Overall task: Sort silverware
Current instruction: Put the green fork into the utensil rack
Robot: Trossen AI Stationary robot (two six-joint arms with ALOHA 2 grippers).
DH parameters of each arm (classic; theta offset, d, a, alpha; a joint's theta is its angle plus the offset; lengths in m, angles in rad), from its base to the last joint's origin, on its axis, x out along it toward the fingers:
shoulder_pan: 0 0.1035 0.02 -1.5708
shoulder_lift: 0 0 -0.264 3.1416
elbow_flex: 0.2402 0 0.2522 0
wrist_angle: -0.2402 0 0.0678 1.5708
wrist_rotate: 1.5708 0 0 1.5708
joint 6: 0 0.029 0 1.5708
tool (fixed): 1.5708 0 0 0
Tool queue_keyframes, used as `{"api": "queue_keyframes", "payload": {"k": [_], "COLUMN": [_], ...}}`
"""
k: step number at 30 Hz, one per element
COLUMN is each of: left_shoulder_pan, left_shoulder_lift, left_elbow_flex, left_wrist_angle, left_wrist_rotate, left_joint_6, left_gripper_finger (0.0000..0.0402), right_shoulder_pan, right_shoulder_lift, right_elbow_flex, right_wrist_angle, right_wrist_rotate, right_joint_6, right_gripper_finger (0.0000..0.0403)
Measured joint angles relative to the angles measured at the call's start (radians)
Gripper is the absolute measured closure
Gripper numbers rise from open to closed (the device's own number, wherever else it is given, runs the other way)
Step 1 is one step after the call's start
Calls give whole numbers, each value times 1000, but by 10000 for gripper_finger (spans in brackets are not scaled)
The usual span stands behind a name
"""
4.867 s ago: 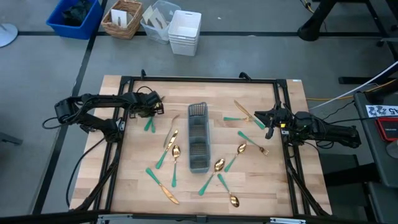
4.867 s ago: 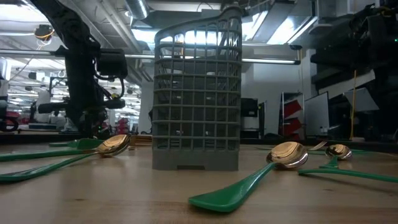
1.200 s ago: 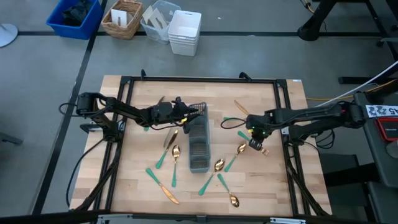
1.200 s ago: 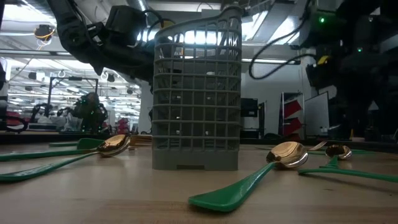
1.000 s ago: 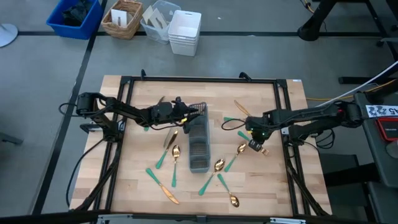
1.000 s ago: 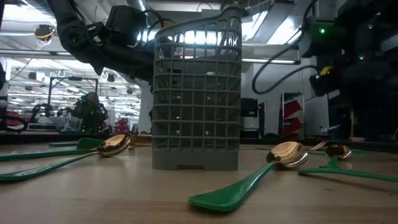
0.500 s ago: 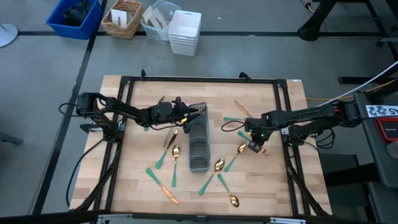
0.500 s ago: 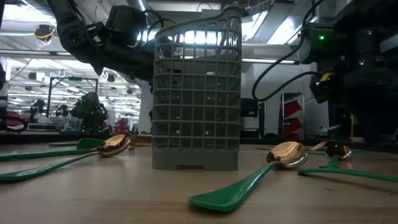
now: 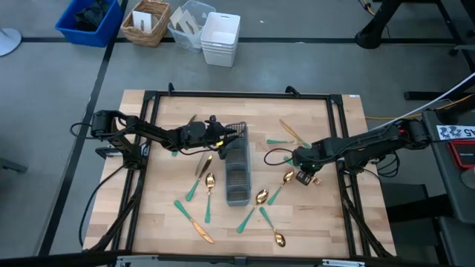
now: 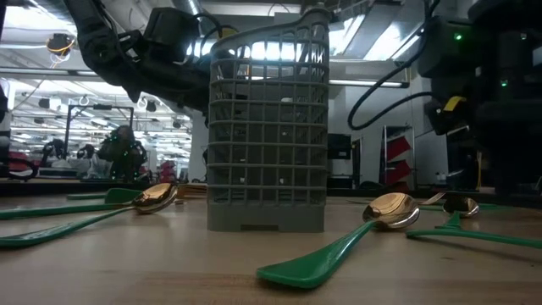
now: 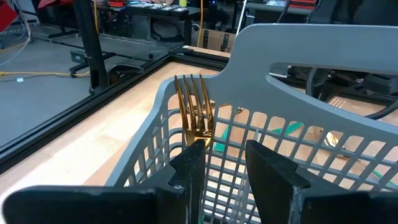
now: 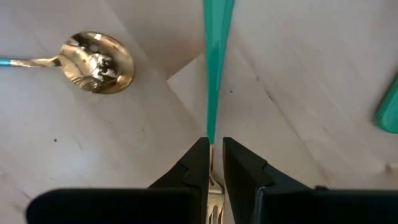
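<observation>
The grey caddy point(image 9: 237, 174) stands upright in the middle of the table. My left gripper point(image 11: 225, 152) hangs open over its far end. Just past one fingertip a gold fork head point(image 11: 194, 112) stands tines up in the far compartment; whether the finger touches it I cannot tell. My right gripper point(image 9: 303, 176) points down, right of the caddy, slightly open around a fork with a green handle point(image 12: 216, 74). More silverware lies flat on the wood: spoons point(image 9: 210, 180) point(image 9: 261, 196) point(image 9: 288, 178) and knives point(image 9: 202, 231) point(image 9: 289, 132). My right gripper has the fork's gold neck point(image 12: 213, 163) between its two parted fingers, right where the green handle ends. The fingers come from above, pointing down, and lie across the fork. The handle runs level; whether it is lifted clear of the wood I cannot tell.
A gold spoon point(image 12: 99, 59) lies close to the fork at my right gripper. Black frame rails point(image 9: 237, 95) border the table. Beyond the far edge stand a blue bin point(image 9: 89, 18), a wicker basket point(image 9: 146, 22) and white tubs point(image 9: 220, 37). In the low view spoons point(image 10: 389, 207) point(image 10: 154, 196) flank the caddy point(image 10: 269, 127).
My right arm has bent lower and its gripper has crept a little toward the near edge, staying over the fork.
</observation>
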Motion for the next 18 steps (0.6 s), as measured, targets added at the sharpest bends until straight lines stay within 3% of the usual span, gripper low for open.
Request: {"api": "queue_keyframes", "payload": {"k": [8, 18], "left_shoulder_pan": [0, 0], "left_shoulder_lift": [0, 0], "left_elbow_flex": [0, 0], "left_wrist_angle": [0, 0], "left_wrist_rotate": [0, 0], "left_joint_6": [4, 4], "left_gripper_finger": [292, 292], "right_shoulder_pan": [40, 39], "right_shoulder_lift": [13, 141], "right_elbow_flex": [0, 1], "right_wrist_angle": [16, 25], "right_wrist_rotate": [28, 45], "right_joint_6": [27, 26], "right_gripper_finger": [354, 354]}}
